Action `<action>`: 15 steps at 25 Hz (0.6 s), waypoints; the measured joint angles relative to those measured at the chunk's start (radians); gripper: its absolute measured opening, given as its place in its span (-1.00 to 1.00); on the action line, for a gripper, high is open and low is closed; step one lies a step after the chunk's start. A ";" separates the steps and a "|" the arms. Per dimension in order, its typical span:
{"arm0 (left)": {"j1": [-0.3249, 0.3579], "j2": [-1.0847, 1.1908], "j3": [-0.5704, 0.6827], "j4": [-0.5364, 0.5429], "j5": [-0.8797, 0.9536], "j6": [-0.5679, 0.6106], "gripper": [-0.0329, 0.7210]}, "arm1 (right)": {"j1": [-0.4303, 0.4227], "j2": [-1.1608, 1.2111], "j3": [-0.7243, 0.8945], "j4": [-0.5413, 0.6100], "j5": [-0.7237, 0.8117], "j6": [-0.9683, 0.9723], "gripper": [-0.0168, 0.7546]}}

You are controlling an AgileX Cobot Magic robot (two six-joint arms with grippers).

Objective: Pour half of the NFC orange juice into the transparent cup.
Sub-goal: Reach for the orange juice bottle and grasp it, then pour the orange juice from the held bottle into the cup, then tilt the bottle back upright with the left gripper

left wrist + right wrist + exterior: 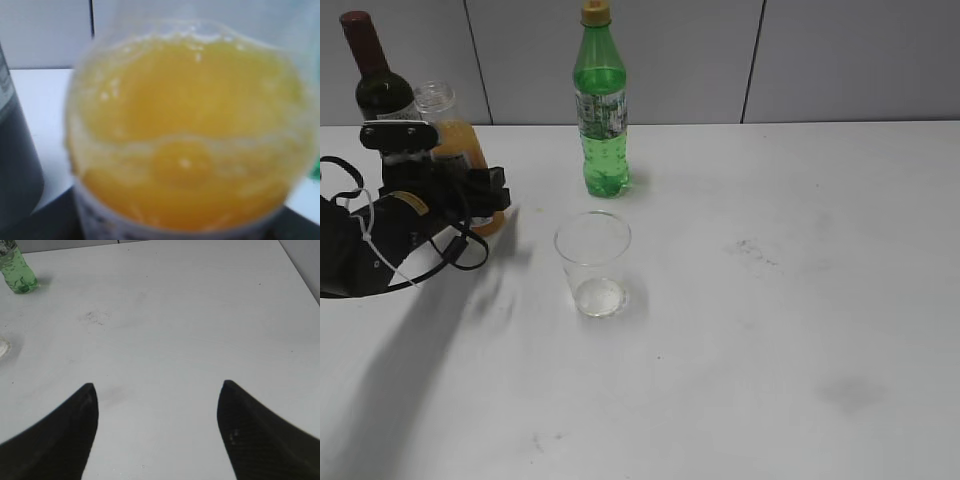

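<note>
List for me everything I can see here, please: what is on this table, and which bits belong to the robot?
orange juice bottle: one, clear with orange liquid, far left, uncapped, at the left gripper
wine bottle: one, dark, far left, behind the juice
soda bottle: one, green, yellow cap, back centre
transparent cup: one, clear, centre, in front of the soda
table: one, white, scuffed
left gripper: one, black, around the juice bottle
right gripper: one, black, open over bare table

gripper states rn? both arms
Left gripper: around the NFC orange juice bottle; whether it is shut on it cannot be told.
Right gripper: open, holding nothing, above bare table.
</note>
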 joint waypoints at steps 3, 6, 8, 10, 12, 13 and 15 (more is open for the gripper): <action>0.004 0.000 0.000 -0.001 0.003 -0.001 0.34 | 0.000 0.000 0.000 0.000 0.000 0.000 0.52; 0.004 -0.005 -0.002 -0.001 0.025 0.000 0.34 | 0.000 0.000 0.000 0.000 0.000 0.000 0.52; 0.004 -0.026 -0.002 -0.002 0.080 0.000 0.34 | 0.000 0.000 0.000 0.000 0.000 0.000 0.52; 0.004 -0.050 -0.002 -0.004 0.141 0.000 0.34 | 0.000 0.000 0.000 0.000 0.000 0.000 0.52; 0.004 -0.075 -0.002 -0.001 0.194 -0.001 0.34 | 0.000 0.000 0.000 0.000 0.000 0.000 0.52; 0.004 -0.085 -0.001 0.007 0.218 -0.001 0.34 | 0.000 0.000 0.000 0.000 0.000 0.000 0.52; 0.005 -0.114 0.009 0.032 0.259 -0.001 0.34 | 0.000 0.000 0.000 0.000 0.000 0.000 0.52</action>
